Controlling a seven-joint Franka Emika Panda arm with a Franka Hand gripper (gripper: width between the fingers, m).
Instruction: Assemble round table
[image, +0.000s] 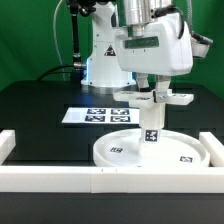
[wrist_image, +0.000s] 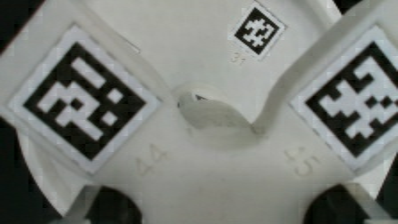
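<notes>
The large round disc (image: 150, 152) lies flat on the black table. The short cylindrical leg (image: 152, 126) stands upright at its middle. The flat cross-shaped foot piece (image: 157, 97) sits level on top of the leg. My gripper (image: 151, 86) reaches straight down onto the foot piece, with its jaws closed on the middle of the piece. In the wrist view the foot piece (wrist_image: 205, 110) fills the picture with its tags. Its middle lies between my gripper (wrist_image: 222, 208), whose dark fingertips (wrist_image: 111, 205) show at either side.
The marker board (image: 98, 115) lies on the table behind the disc. The white straight-walled rim (image: 60, 178) runs along the front and up both sides. The robot base (image: 100, 60) stands at the back.
</notes>
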